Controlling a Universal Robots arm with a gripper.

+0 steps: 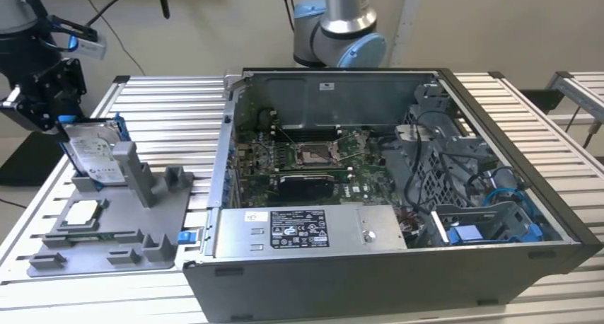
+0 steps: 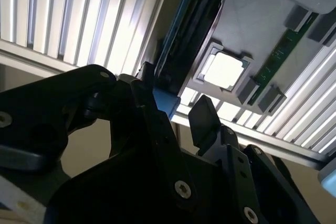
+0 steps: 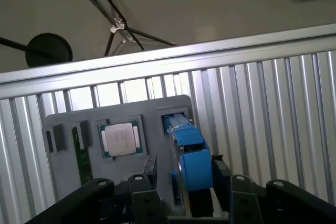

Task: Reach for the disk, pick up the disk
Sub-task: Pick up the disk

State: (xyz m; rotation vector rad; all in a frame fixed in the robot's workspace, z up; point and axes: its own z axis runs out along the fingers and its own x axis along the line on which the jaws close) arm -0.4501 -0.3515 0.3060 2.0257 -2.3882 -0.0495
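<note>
Now one black two-fingered gripper sits over one silver hard drive in a blue plastic caddy, its jaws parted astride the top edge and not clamped. The disk stands upright in one grey plastic fixture tray, beside one square silver chip.

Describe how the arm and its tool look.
The arm is a silver tube with light-blue joint caps. The tool is matt black and angular, with two flat fingers and visible screw heads; a black cable and a white tag sit by its wrist.
</note>
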